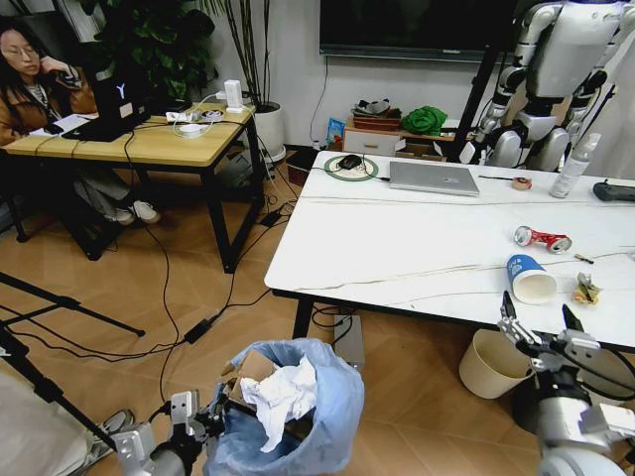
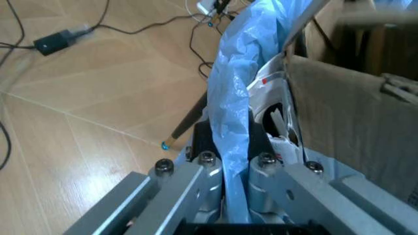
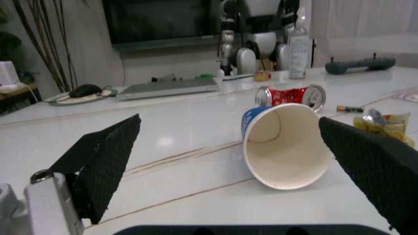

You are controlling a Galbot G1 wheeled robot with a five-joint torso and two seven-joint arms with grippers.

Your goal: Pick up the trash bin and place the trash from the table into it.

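Left gripper point(image 2: 235, 147) clamps the blue-bagged trash bin point(image 1: 298, 407).
Right gripper point(image 3: 228, 166), wide, faces the blue-white paper cup point(image 3: 284, 147) lying mouth-near on the white marble table point(image 1: 417, 248).

Bare table point(image 1: 397, 238) leads to the cup point(image 1: 530, 280); can point(image 1: 542, 239) behind.

The table point(image 1: 417, 248) is overlooked from the head, its paper cup point(image 3: 284, 147) is faced closely from the right wrist, and the trash bin point(image 2: 238, 98) is pressed against at the left wrist.

Laptop point(image 1: 434, 178), mouse point(image 1: 349, 162), cream bin point(image 1: 492, 363).
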